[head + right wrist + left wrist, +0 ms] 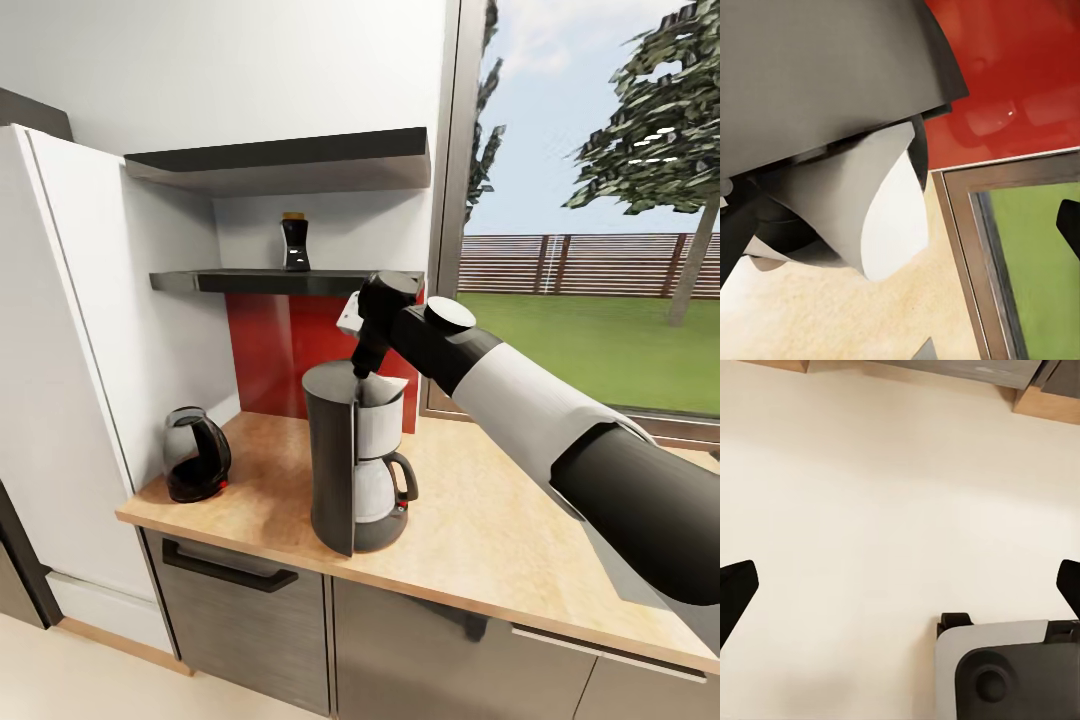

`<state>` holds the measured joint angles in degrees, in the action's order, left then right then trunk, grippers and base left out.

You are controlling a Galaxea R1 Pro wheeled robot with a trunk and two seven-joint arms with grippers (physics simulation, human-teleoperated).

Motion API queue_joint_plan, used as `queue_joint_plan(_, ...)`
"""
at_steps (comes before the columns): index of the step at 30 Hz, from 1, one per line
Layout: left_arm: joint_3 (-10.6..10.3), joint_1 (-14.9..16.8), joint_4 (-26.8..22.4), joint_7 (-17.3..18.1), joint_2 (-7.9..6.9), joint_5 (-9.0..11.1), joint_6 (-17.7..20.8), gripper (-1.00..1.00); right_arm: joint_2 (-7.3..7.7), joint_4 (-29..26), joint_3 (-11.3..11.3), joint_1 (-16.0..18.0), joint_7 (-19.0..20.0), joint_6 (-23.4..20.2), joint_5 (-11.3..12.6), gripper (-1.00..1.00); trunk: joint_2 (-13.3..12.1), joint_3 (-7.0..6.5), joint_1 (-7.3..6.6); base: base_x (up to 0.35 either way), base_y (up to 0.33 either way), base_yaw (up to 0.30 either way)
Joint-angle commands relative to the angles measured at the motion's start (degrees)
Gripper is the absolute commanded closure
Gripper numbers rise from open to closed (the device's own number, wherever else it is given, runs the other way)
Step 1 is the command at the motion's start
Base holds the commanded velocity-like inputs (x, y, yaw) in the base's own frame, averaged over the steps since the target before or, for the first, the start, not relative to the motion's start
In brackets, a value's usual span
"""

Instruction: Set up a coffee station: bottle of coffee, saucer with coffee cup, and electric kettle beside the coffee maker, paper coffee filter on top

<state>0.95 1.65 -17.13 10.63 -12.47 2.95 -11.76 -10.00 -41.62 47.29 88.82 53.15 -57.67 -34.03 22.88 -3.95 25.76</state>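
The dark grey coffee maker [350,470] stands at the front of the wooden countertop [480,530]. A white paper coffee filter [385,392] rests curled on its top, partly over the edge. My right gripper [361,372] hangs just above the filter and the maker's top. In the right wrist view its fingers are spread wide around the filter [874,217], so my right gripper [900,225] is open. The bottle of coffee [294,243] stands on the lower shelf [250,282]. The electric kettle [195,455] sits at the counter's left end. My left gripper [900,585] is open over the floor.
A white tall cabinet [70,380] borders the counter on the left. A red backsplash [280,350] and a large window [590,290] lie behind it. Part of the robot's base [1012,671] shows on the beige floor [870,510] in the left wrist view.
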Motion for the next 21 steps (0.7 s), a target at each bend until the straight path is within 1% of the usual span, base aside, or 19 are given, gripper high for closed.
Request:
queue_joint_plan(1,0.10,0.02,0.05,0.36,-0.01,0.31,-0.10,-1.00,0.00,-0.04,0.07,0.03,0.55,-0.08,-0.60,-1.00,0.04,0.03,0.02,0.000,0.000,0.000)
queue_joint_plan(21,0.10,0.02,0.05,0.37,-0.09,0.31,-0.17,-1.00,0.00,-0.04,0.06,0.03,0.55,-0.08,-0.60,-1.00,0.04,0.03,0.02,0.000,0.000,0.000)
